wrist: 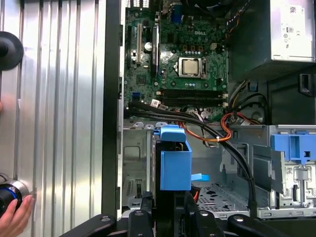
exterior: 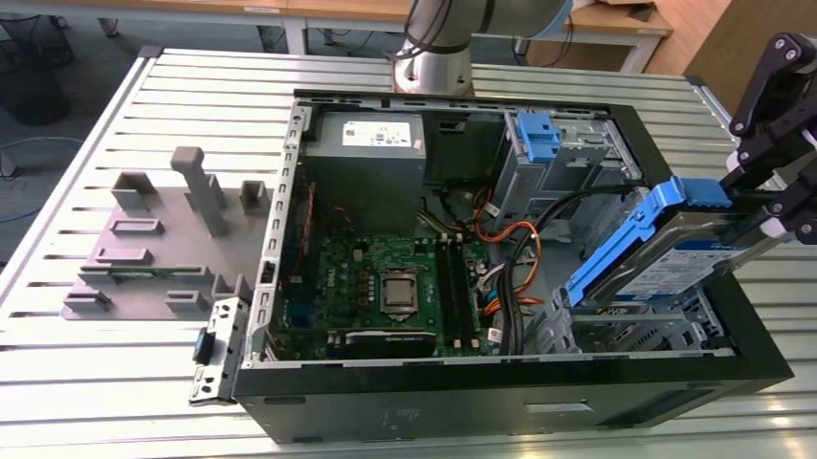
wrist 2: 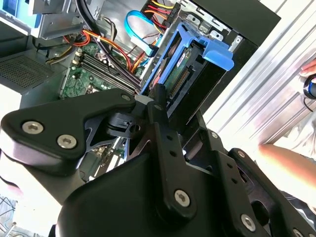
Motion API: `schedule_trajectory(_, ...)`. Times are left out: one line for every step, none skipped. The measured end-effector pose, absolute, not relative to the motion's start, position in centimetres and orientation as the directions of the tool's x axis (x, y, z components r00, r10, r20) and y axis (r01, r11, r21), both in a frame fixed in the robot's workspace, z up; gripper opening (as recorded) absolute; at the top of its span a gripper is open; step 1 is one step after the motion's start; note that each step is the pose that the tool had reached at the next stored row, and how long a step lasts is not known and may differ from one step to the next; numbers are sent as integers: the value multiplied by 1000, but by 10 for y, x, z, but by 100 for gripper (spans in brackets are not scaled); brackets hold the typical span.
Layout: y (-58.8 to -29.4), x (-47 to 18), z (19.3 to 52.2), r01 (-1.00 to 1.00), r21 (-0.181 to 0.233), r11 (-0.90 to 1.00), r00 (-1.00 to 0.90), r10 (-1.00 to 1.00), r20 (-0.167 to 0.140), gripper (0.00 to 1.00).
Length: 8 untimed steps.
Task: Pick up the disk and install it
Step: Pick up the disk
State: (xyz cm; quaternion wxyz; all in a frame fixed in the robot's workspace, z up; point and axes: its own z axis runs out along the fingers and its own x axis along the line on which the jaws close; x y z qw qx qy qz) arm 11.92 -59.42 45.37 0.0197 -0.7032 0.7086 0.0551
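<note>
Disk [exterior: 683, 263]: tilted, its blue carrier frame [wrist: 175, 163] uppermost, over the drive cage [exterior: 613, 335] at the exterior view's right.
My claw [exterior: 766, 215]: clamped shut on the disk's end.
Computer case [exterior: 511, 371]: open, motherboard [exterior: 383, 282] exposed, on the slatted table [exterior: 102, 373].

disk [exterior: 695, 256]: one end is hidden by the gripper [exterior: 766, 208] (exterior view).
arm [exterior: 437, 53]: is cut off by the exterior view's upper edge.
hand [wrist: 12, 218]: is cropped at the first wrist view's edge.

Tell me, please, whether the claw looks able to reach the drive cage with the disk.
Probably yes: the claw, shut on the tilted disk, hangs above the drive cage, and the black cables seem to run beside it, not across.
</note>
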Motion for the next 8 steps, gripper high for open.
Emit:
schedule_trajectory(-594,119,454,-999,50,5,-10,-994,-105,35)
schedule_trajectory(-594,119,454,-999,50,5,-10,-994,-105,35)
schedule_trajectory(-594,119,453,-999,50,5,-10,-994,-105,35)
schedule_trajectory(-594,119,453,-999,50,5,-10,-994,-105,35)
schedule_trajectory(-594,120,453,-999,50,5,-10,-994,-105,35)
schedule_trajectory(-594,120,452,-999,50,5,-10,-994,-105,35)
schedule_trajectory(-594,120,452,-999,50,5,-10,-994,-105,35)
schedule_trajectory(-594,120,452,-999,50,5,-10,-994,-105,35)
